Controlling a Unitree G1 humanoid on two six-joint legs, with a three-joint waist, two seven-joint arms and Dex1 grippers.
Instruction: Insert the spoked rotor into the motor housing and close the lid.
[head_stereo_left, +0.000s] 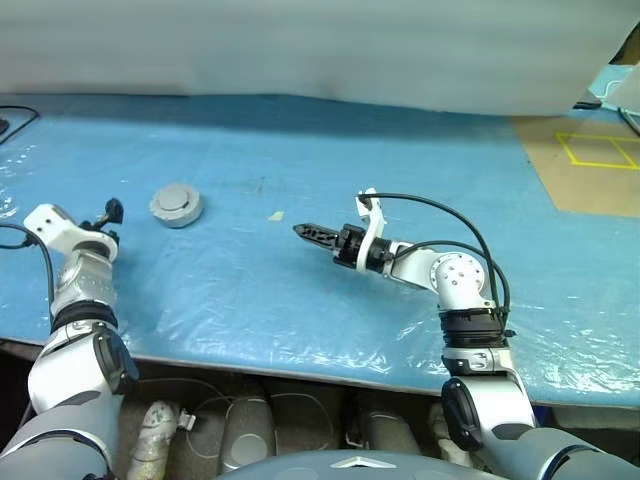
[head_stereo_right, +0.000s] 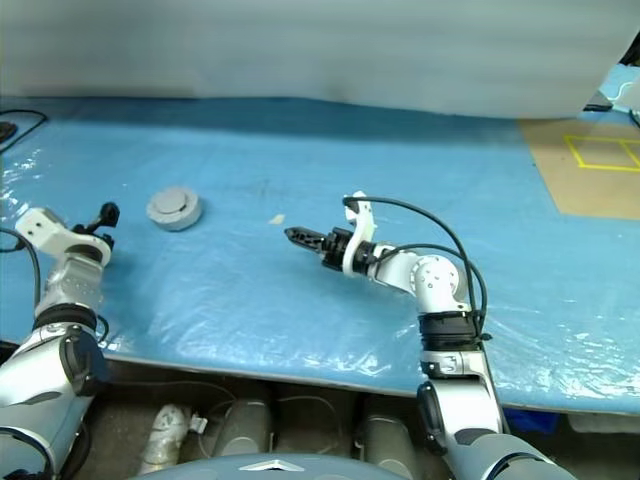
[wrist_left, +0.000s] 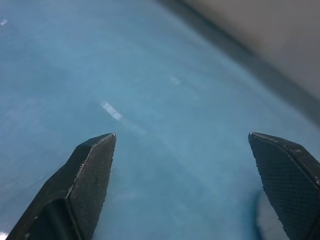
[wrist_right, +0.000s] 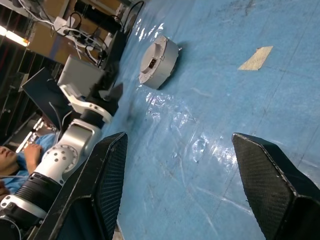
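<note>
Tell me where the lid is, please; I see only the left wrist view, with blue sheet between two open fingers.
Observer: The lid lies on the table, to the right of the left end effector and apart from it.
Operator: Does the right end effector hold something?
Observer: No. The right end effector is open and empty, over the table's middle.
Operator: Is anything between it and the lid?
Observer: Yes, a small tape scrap on the sheet.
</note>
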